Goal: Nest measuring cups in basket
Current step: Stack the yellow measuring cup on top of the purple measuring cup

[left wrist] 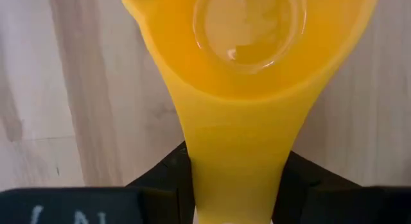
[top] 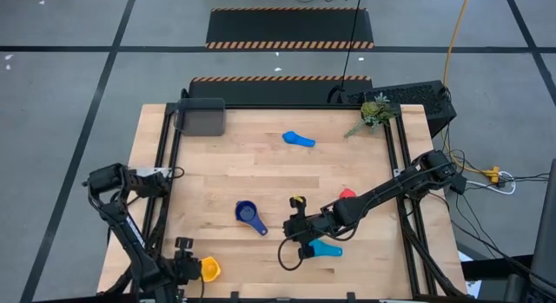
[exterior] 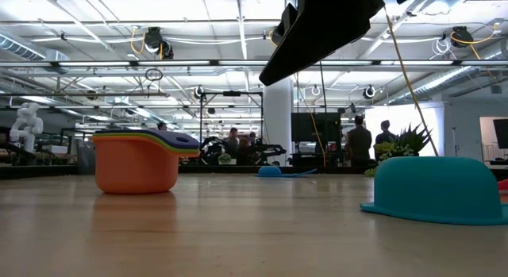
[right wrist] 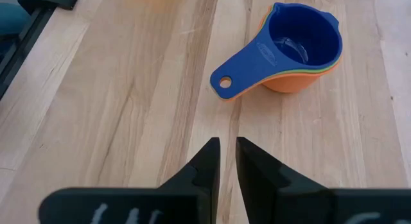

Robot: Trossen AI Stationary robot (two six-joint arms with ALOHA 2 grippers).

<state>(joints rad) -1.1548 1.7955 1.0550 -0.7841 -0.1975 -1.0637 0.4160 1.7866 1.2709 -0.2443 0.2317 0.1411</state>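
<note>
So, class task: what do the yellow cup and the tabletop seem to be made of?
Yellow cup: probably plastic, smooth and glossy, with soft highlights in its bowl and a slightly translucent look; the left gripper holds its handle.
Tabletop: wood, matte, showing grain lines and plank seams.

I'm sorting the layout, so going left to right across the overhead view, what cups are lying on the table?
Yellow cup in the left gripper → nested stack with the dark blue cup on top → light blue cup at the far side → teal cup by the right gripper → red cup, partly hidden by the right arm.
</note>
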